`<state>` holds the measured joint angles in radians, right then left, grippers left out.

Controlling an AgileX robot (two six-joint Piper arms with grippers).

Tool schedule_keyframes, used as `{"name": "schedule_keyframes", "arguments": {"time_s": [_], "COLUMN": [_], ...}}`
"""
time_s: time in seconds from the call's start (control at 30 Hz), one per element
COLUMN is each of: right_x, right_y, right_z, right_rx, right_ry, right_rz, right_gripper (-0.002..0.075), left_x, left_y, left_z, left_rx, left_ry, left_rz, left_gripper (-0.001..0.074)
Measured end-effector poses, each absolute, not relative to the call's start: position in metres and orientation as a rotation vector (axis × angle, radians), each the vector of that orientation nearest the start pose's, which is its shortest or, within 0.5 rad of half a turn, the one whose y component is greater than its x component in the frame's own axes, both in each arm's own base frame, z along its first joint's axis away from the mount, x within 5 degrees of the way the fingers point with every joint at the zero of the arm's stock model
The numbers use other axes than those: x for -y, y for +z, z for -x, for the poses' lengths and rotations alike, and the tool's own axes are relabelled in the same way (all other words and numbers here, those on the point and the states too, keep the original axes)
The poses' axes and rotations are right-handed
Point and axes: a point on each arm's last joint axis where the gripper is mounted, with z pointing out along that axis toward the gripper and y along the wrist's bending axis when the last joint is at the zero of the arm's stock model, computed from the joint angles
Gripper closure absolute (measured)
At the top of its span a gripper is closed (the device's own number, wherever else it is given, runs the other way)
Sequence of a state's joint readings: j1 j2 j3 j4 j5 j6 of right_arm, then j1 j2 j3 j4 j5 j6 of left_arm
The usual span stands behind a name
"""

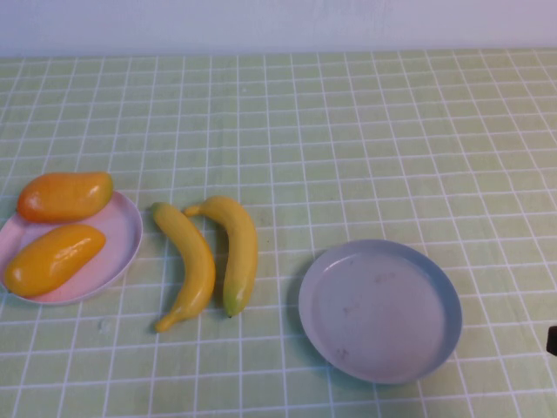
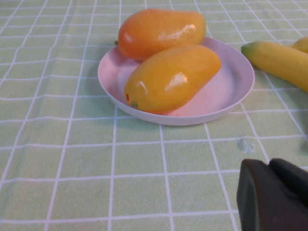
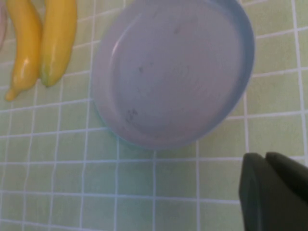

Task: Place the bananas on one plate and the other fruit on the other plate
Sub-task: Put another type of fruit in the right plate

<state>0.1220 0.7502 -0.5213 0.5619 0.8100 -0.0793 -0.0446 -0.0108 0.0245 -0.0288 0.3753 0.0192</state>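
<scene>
From high on our own side we look down on the tabletop (image 1: 348, 131), pink plate (image 1: 122, 252) left of the bananas (image 1: 209, 252), grey-blue plate (image 1: 435, 287) right of them. Our left wrist camera sits low and close by the pink plate (image 2: 236, 91). Our right wrist camera looks steeply down on the grey-blue plate (image 3: 240, 62). Both wrist views share the bananas.

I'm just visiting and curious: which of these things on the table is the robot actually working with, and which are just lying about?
Part of the job:
- two bananas, on the cloth
- grey-blue plate, empty
- two mango-like fruits, on the pink plate
- left gripper and right gripper, both held above the table

Just lying about:
- only the green checked tablecloth
</scene>
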Motion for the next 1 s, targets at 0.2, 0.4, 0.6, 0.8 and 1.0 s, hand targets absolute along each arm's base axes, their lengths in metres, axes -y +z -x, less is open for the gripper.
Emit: {"name": "schedule_keyframes", "arguments": {"time_s": [0.2,0.4,0.6,0.8,1.0], "right_x": [-0.060,-0.117,-0.193,-0.261,-0.305], "right_y": [0.273,0.276,0.277,0.268,0.262], "right_z": [-0.170,-0.226,-0.269,-0.297,-0.324], "right_rx": [-2.617,-2.698,-2.677,-2.659,-2.626], "right_ry": [0.591,0.566,0.553,0.557,0.581], "right_rz": [0.031,0.347,0.634,0.827,0.841], "right_gripper": [0.0743,0.0743,0.0736,0.0646,0.0445], "left_x": [0.003,0.003,0.003,0.003,0.003], "left_y": [0.172,0.172,0.172,0.172,0.172], "left_z": [-0.052,-0.052,-0.052,-0.052,-0.052], "left_rx": [-1.872,-1.872,-1.872,-1.872,-1.872], "left_ry": [-0.046,-0.046,-0.046,-0.046,-0.046], "left_rz": [-0.042,-0.042,-0.042,-0.042,-0.042], "left_gripper": [0.0735,0.0735,0.0735,0.0735,0.0735]}}
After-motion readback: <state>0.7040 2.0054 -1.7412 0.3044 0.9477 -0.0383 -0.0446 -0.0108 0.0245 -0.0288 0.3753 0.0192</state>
